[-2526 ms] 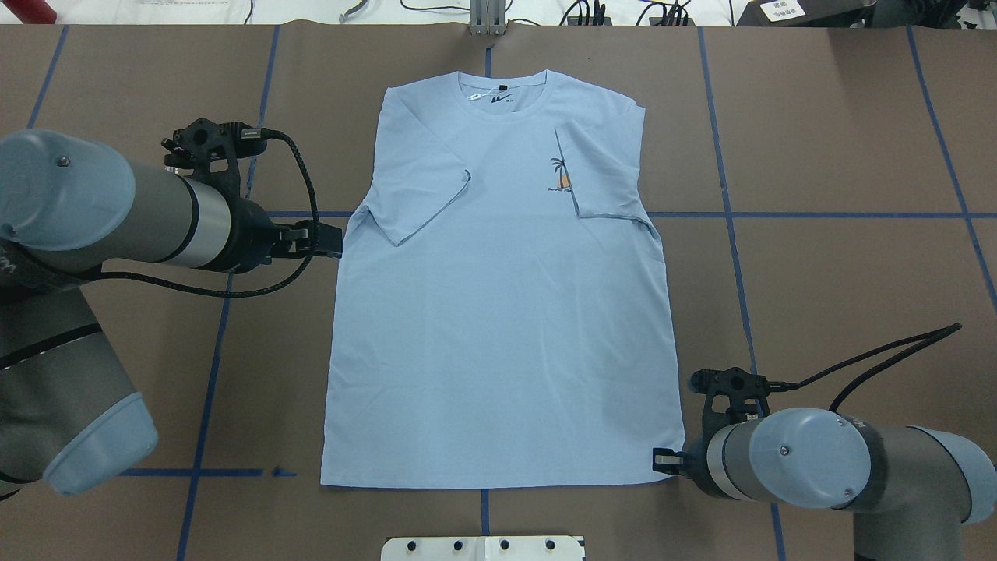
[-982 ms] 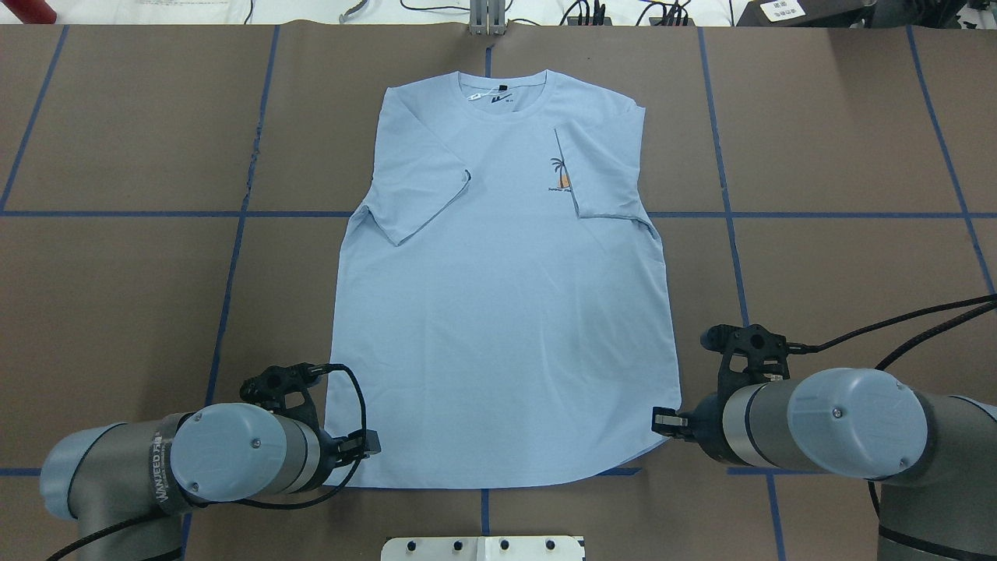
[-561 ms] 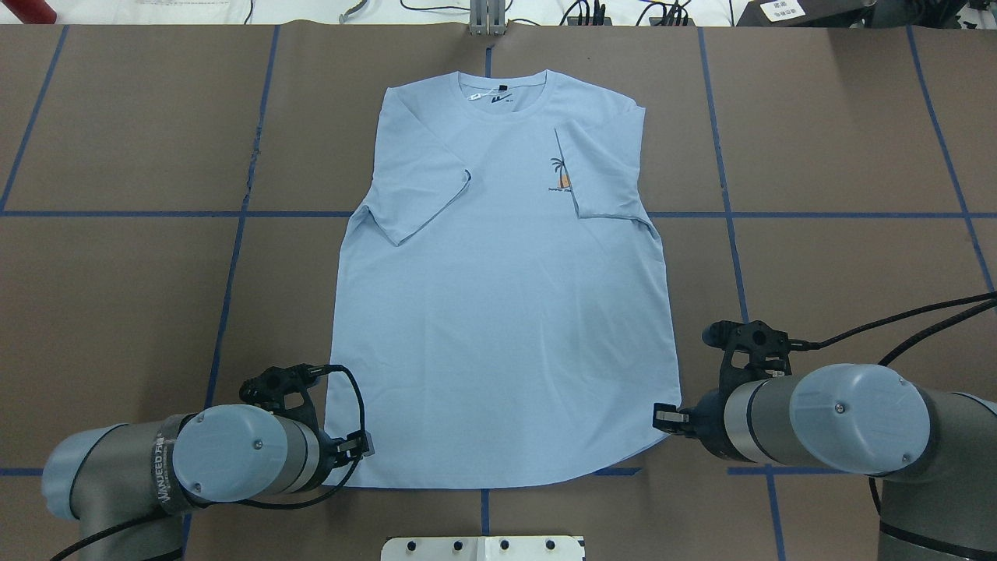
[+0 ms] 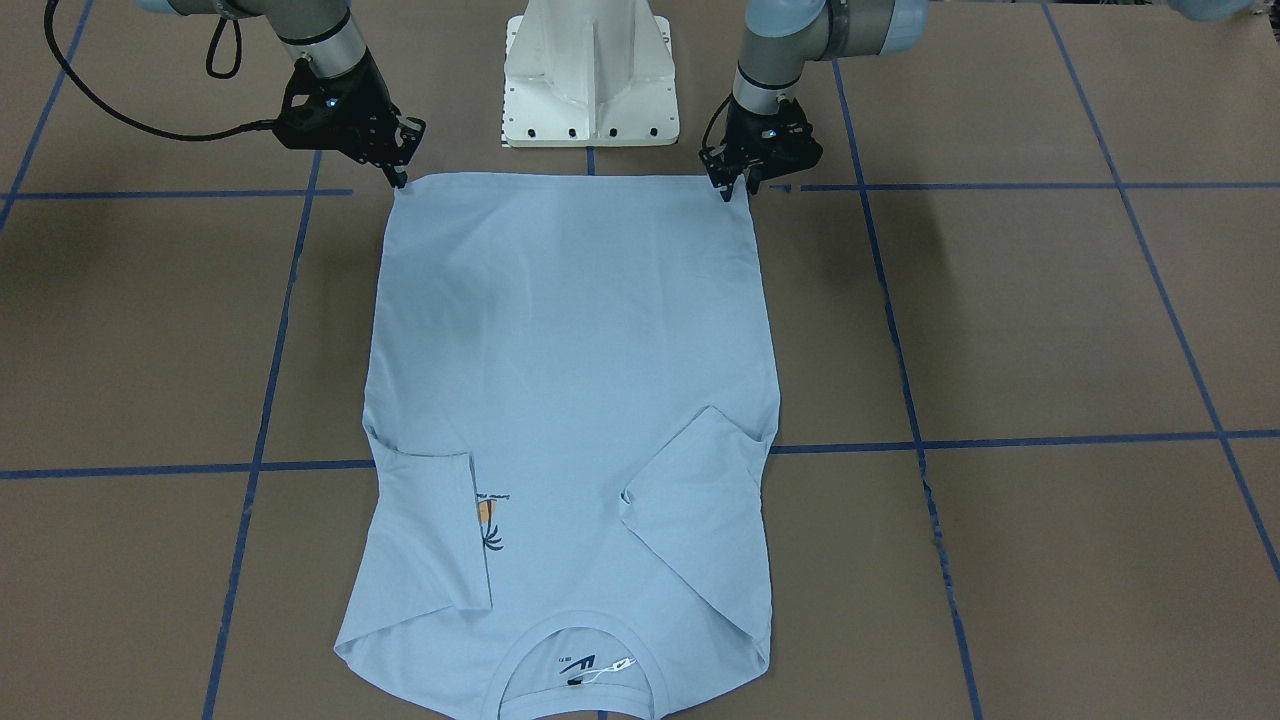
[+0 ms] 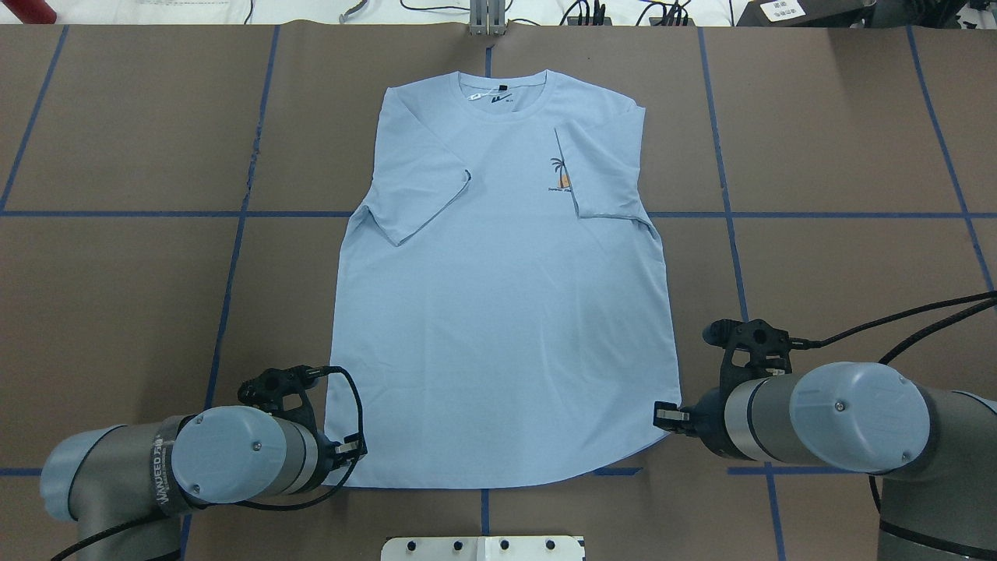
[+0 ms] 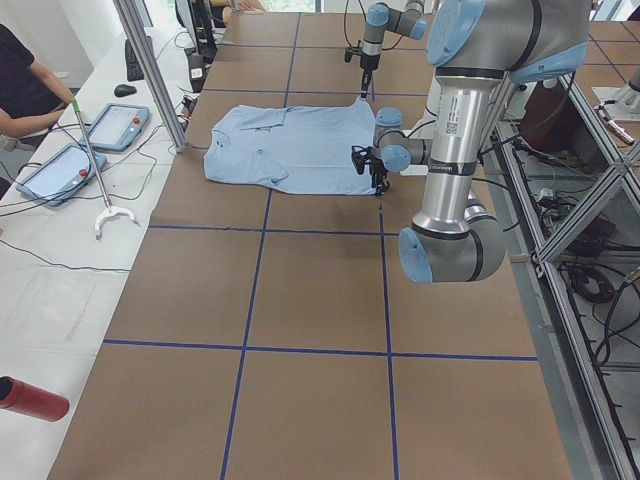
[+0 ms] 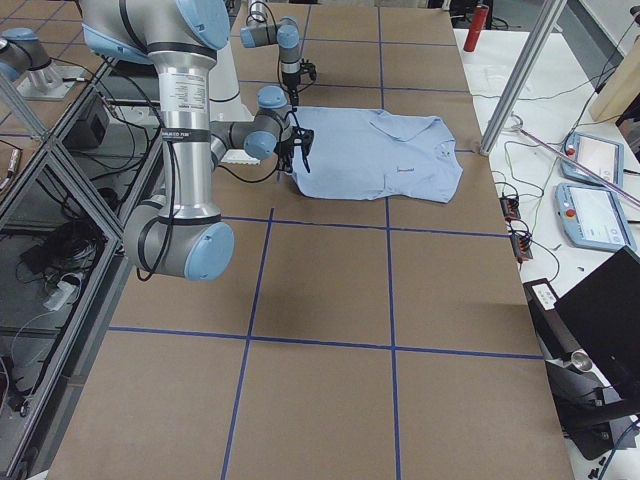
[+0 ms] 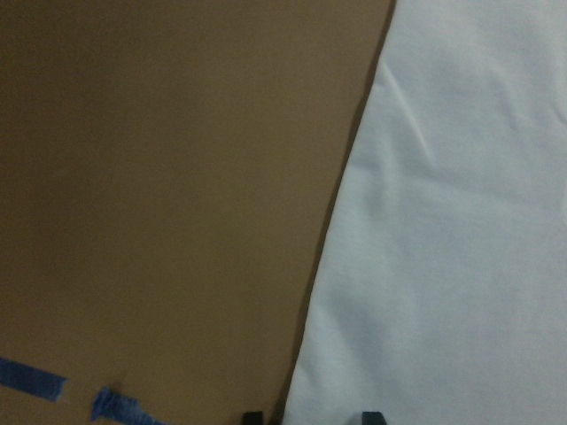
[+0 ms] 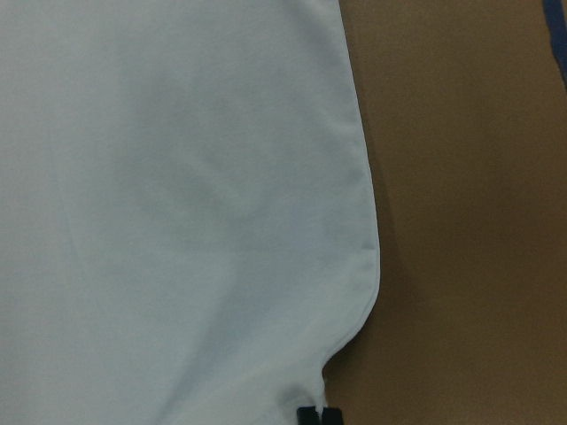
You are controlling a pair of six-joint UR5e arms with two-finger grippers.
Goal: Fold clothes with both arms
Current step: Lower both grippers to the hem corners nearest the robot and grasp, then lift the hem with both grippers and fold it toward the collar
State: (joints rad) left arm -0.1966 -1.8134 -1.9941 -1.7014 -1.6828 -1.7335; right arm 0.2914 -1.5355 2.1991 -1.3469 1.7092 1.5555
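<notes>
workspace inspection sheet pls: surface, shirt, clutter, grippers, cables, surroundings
surface: brown table marked with a blue tape grid.
job's things: pale blue T-shirt lies flat, print up, both sleeves folded inward, hem toward the robot.
clutter: nothing seen on the table.
grippers: left gripper is open, straddling the shirt's edge at its hem corner. The right gripper is shut on the other hem corner, where the hem curves up.
cables: black cable loops at the left wrist, and another trails from the right wrist.
surroundings: white pedestal base. A person sits at a side bench with pendants and a red cylinder.
</notes>
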